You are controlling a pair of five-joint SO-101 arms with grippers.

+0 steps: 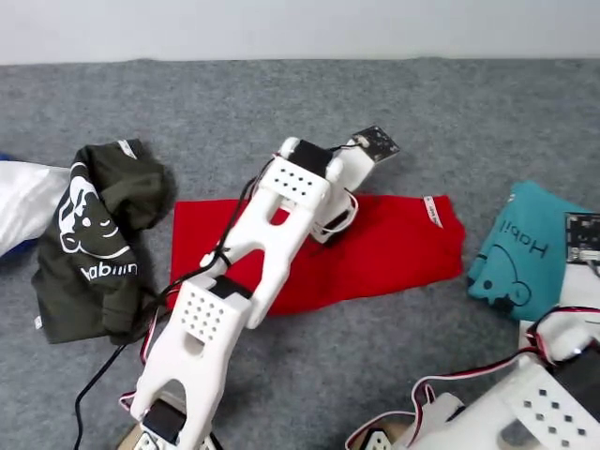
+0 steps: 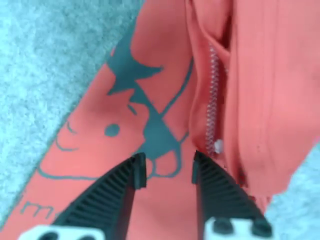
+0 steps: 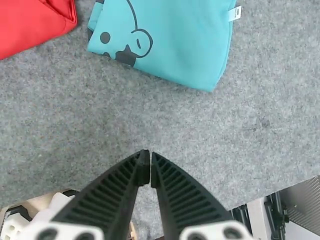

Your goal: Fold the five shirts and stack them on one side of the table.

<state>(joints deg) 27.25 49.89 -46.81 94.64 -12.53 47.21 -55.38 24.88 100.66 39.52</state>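
The red shirt (image 2: pixel 100 125) lay flat straight under the left claw (image 2: pixel 167 167), its dark drawing facing up and a thick fold with a stitched seam running just beside one jaw. That claw was open, its jaws apart over the cloth with nothing pinched between them. It hung so close that I couldn't tell whether the tips touched the fabric. To my eye it was set there to take hold of the cloth by the fold, so the next turn of the fold could be lifted over. The shirt looked partly done, a long band rather than a neat packet.

The right claw (image 3: pixel 150 160) was closed on nothing, tips pressed together, held above bare grey mat (image 1: pixel 469 112). Ahead of it, well apart, sat the teal shirt (image 3: pixel 170 35), folded into a rough block with its drawing up, and one corner of the red one lay just beside that. I took the right arm to be parked out of the way while the left one worked.

Out beyond the far end of the red shirt from the left claw lay the dark green shirt (image 1: pixel 94 244), bunched more than folded, and past it the white shirt (image 1: pixel 23 202) at the mat's edge. Nothing was stacked yet but the white shirt, which lay on top of a blue one.
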